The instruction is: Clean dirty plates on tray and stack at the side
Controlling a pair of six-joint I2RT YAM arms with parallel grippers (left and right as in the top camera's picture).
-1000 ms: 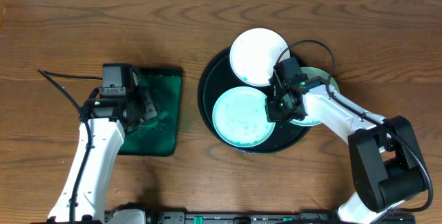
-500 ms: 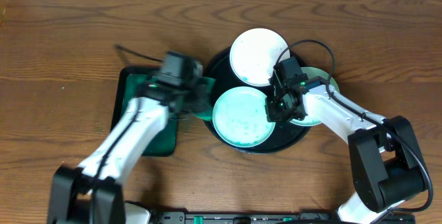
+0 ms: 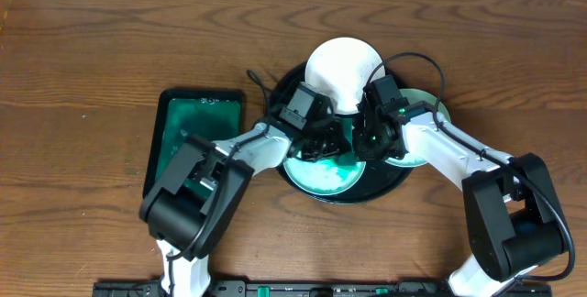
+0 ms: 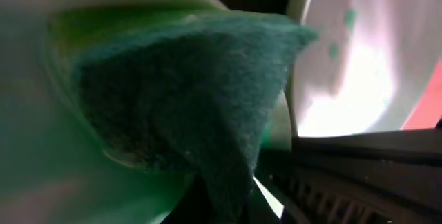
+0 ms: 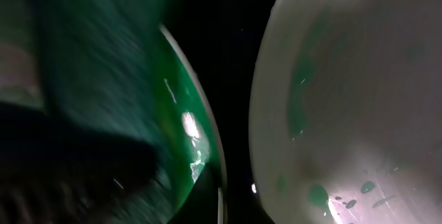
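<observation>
1. Step in hand: scrubbing. All three plates are on the tray (image 3: 390, 182) and none is stacked on the desk (image 3: 514, 49) yet, so I'd judge the task early.
2. The left pincer (image 3: 323, 139) is over the teal-smeared plate (image 3: 321, 176) at the tray's front-left. In the left wrist view it looks to be pinching a green scouring pad (image 4: 186, 92), which fills most of that view.
3. The right pincer (image 3: 370, 141) sits at the same plate's right edge, between it and the right-hand plate (image 3: 426, 106). It is pressed together. It is probably bracing the plate.
4. The top plate (image 3: 341, 68) looks clean white. The right-hand plate pokes out past the tray rim under the right arm and shows teal specks up close (image 5: 345, 113).
5. A dark-green rectangular tray (image 3: 193, 141) lies on the desk to the left, well apart from the pad.
6. The next move calls for pad strokes across the smear with the plate held steady, without the two pincers colliding. After that, lift the plate off to the bare desk.
</observation>
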